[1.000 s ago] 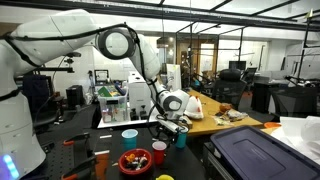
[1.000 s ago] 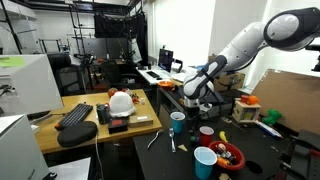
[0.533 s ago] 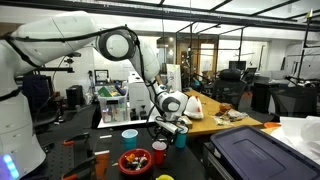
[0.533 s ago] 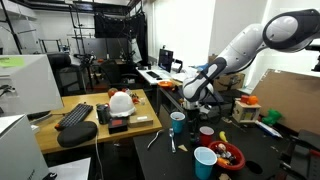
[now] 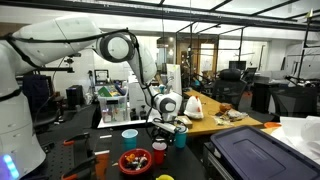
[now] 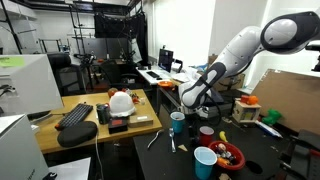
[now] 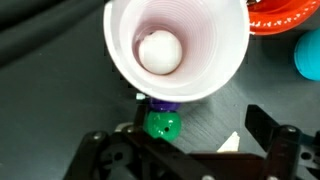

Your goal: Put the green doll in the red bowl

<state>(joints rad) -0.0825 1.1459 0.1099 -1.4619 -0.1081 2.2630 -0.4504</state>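
Note:
In the wrist view the green doll point(image 7: 162, 123), a small green ball-shaped figure with a purple top, lies on the dark table, partly hidden under the rim of a pale pinkish cup point(image 7: 200, 60) that holds a white ball. My gripper point(image 7: 185, 142) is open and empty, with one finger at the doll's left and the other well to its right. An edge of the red bowl point(image 7: 287, 14) shows at the top right. In both exterior views the gripper point(image 5: 168, 123) point(image 6: 195, 108) is down among the cups, near the red bowl point(image 5: 135, 162) point(image 6: 229, 155). The doll does not show there.
A small red cup point(image 5: 159, 152) point(image 6: 206, 133), a blue cup point(image 5: 130, 135) point(image 6: 204, 161) and a teal cup point(image 5: 181, 137) point(image 6: 177, 122) stand around the bowl. A blue cup edge point(image 7: 308, 55) shows in the wrist view. A wooden desk point(image 6: 85, 128) with a keyboard is nearby.
The arm has shifted slightly sideways and lower among the cups. The gripper stays open. The objects on the table have not moved.

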